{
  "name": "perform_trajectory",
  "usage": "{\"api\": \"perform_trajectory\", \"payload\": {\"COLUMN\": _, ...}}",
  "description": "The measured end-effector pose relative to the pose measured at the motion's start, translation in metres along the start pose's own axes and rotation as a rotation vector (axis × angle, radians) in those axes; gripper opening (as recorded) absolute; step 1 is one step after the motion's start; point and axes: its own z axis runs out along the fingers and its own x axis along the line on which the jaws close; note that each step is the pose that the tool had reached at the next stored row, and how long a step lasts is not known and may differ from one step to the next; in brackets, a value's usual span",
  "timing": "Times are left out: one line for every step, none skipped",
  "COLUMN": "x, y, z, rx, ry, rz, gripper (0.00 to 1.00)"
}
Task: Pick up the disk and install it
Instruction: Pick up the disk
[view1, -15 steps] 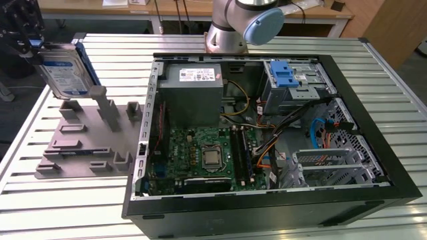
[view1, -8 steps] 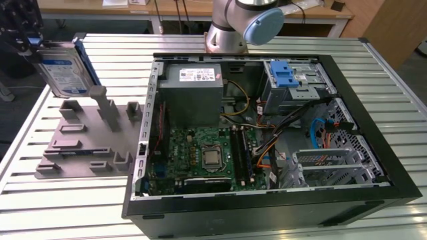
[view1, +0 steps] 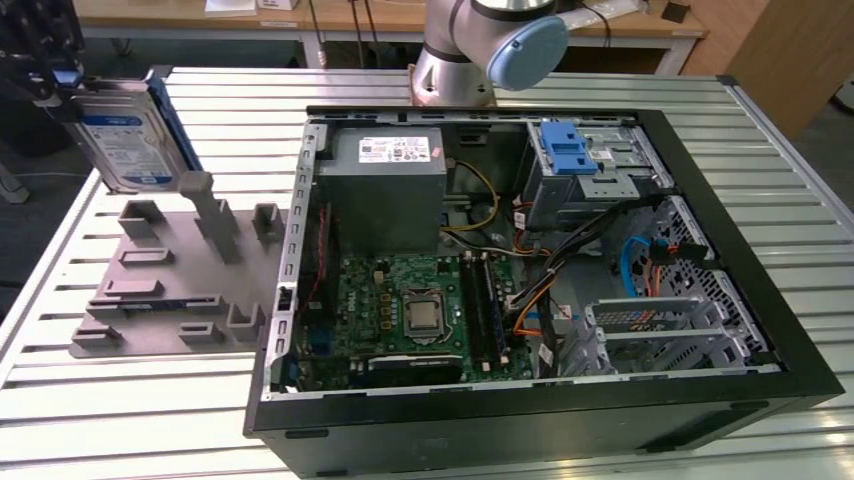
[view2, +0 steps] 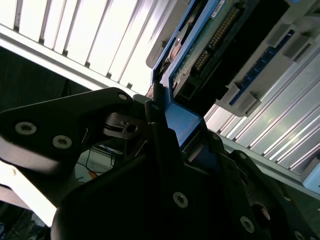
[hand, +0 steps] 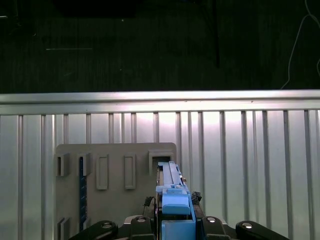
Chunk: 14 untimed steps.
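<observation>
1. Exterior view: I see the gripper (view1: 60, 80) at the exterior view's far left, clamped on the top edge of the disk (view1: 127, 145). The disk hangs upright with its white and blue label facing the camera.
2. The disk is over the grey fixture plate (view1: 160, 300), which lies on the slatted table (view1: 134, 420). It is just beside a tall post (view1: 203, 200) of that plate. I cannot tell whether its lower edge is clear of the plate.
3. The open computer case (view1: 534, 425) lies to the exterior view's right of the plate, well apart from the disk. Inside it I make out the grey metal box (view1: 387, 200), the motherboard (view1: 400, 310) and, at the far corner, the silver cage (view1: 601, 170) with its blue latch (view1: 571, 150).
4. In the second wrist view, the dark fingers (view2: 159, 135) press on the blue bracket (view2: 182, 125) at the disk's end. The disk's (view2: 200, 55) green circuit board side faces this camera.
5. In the first wrist view, I see the disk (hand: 172, 192) edge-on, its blue end gripped between the jaws of the gripper (hand: 175, 225). It is above the plate (hand: 115, 152), by a rectangular slot (hand: 160, 160).
</observation>
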Motion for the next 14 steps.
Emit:
{"api": "perform_trajectory", "payload": {"x": 0.0000, "y": 0.0000, "z": -0.0007, "rx": 0.0000, "ry": -0.0005, "rz": 0.000, "gripper": 0.36}}
{"api": "perform_trajectory", "payload": {"x": 0.0000, "y": 0.0000, "z": -0.0013, "rx": 0.0000, "ry": -0.0009, "rz": 0.000, "gripper": 0.36}}
{"api": "perform_trajectory", "payload": {"x": -0.0001, "y": 0.0001, "z": -0.0019, "rx": 0.0001, "ry": -0.0014, "rz": 0.000, "gripper": 0.36}}
{"api": "perform_trajectory", "payload": {"x": -0.0001, "y": 0.0001, "z": -0.0026, "rx": 0.0000, "ry": -0.0019, "rz": 0.000, "gripper": 0.36}}
{"api": "perform_trajectory", "payload": {"x": -0.0001, "y": 0.0001, "z": -0.0032, "rx": -0.0001, "ry": -0.0023, "rz": 0.000, "gripper": 0.36}}
{"api": "perform_trajectory", "payload": {"x": -0.0001, "y": 0.0001, "z": -0.0039, "rx": -0.0001, "ry": -0.0027, "rz": 0.000, "gripper": 0.36}}
{"api": "perform_trajectory", "payload": {"x": -0.0002, "y": 0.0001, "z": -0.0045, "rx": -0.0001, "ry": -0.0032, "rz": 0.000, "gripper": 0.36}}
{"api": "perform_trajectory", "payload": {"x": -0.0002, "y": 0.0002, "z": -0.0050, "rx": -0.0001, "ry": -0.0037, "rz": 0.000, "gripper": 0.36}}
{"api": "perform_trajectory", "payload": {"x": -0.0002, "y": 0.0002, "z": -0.0056, "rx": 0.0000, "ry": -0.0040, "rz": 0.000, "gripper": 0.36}}
{"api": "perform_trajectory", "payload": {"x": -0.0002, "y": 0.0002, "z": -0.0062, "rx": -0.0001, "ry": -0.0044, "rz": 0.000, "gripper": 0.36}}
{"api": "perform_trajectory", "payload": {"x": -0.0003, "y": 0.0002, "z": -0.0067, "rx": -0.0002, "ry": -0.0047, "rz": 0.000, "gripper": 0.36}}
{"api": "perform_trajectory", "payload": {"x": -0.0003, "y": 0.0002, "z": -0.0073, "rx": -0.0001, "ry": -0.0051, "rz": 0.000, "gripper": 0.36}}
{"api": "perform_trajectory", "payload": {"x": -0.0003, "y": 0.0002, "z": -0.0078, "rx": -0.0001, "ry": -0.0056, "rz": 0.000, "gripper": 0.36}}
{"api": "perform_trajectory", "payload": {"x": -0.0003, "y": 0.0003, "z": -0.0082, "rx": -0.0001, "ry": -0.0060, "rz": 0.000, "gripper": 0.36}}
